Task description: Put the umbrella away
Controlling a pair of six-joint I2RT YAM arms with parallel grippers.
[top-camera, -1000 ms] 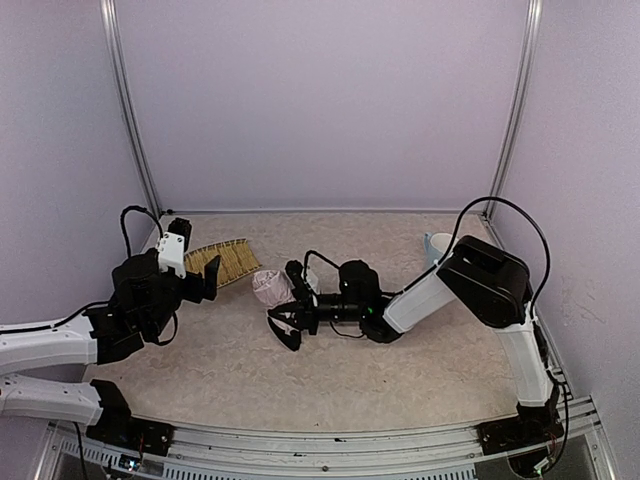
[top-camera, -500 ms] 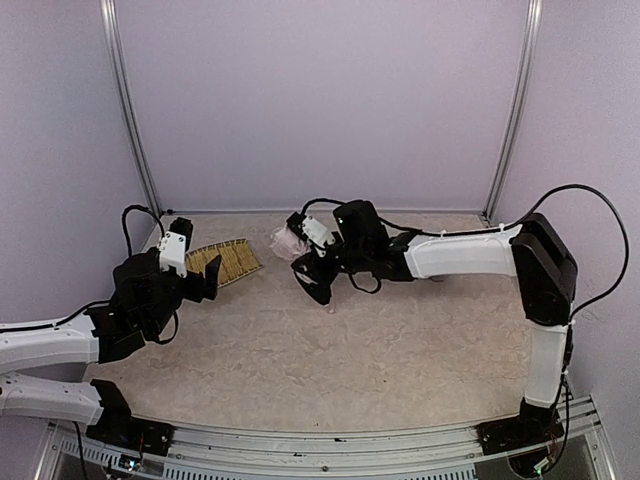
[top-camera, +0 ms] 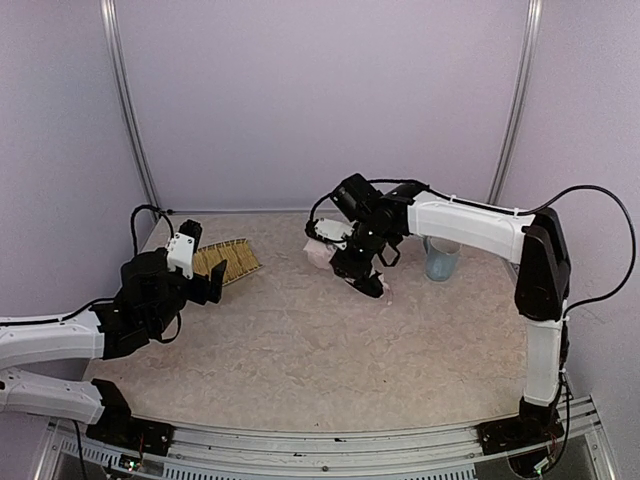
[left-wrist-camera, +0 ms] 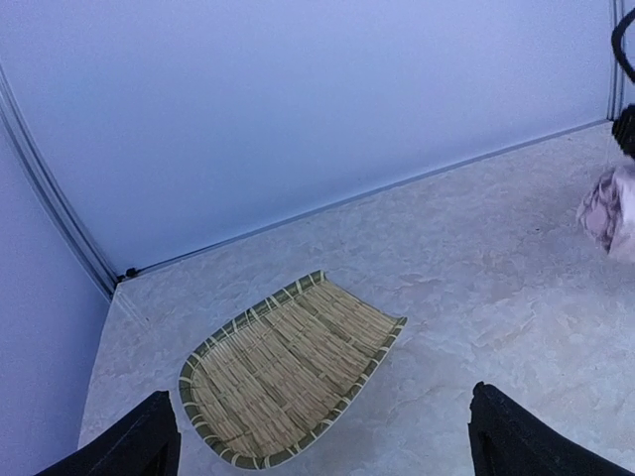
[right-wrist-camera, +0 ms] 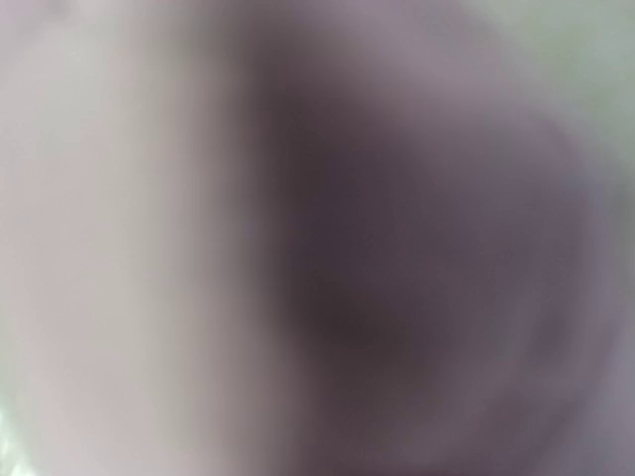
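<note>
Moved: right gripper point(top-camera: 353, 268) and umbrella point(top-camera: 320, 251) have shifted toward 3 o'clock along the far side of the table point(top-camera: 300, 370), closer to the cup point(top-camera: 440, 259); left arm has barely changed.
Edges: back wall runs just past the right gripper at 12 o'clock; side wall stands beyond the cup at 3 o'clock.
Open room: broad stretch of table from 5 to 8 o'clock of the right gripper.
Umbrella: bunched pale pink fabric at 10 o'clock of the right gripper, touching it; a pale bit shows at its 4 o'clock.
Right gripper: clamped on the umbrella; jaws hidden, and the wrist view is a blur.
Left gripper point(left-wrist-camera: 319, 421): fingers point(left-wrist-camera: 129, 446) spread wide, holding nothing, with the tray point(left-wrist-camera: 288, 372) at its 2 o'clock.
Tray: woven bamboo, flat on the table, well apart from the umbrella at 9 o'clock.
Cup: pale blue, upright, at 3 o'clock of the right gripper; contents cannot be told.
</note>
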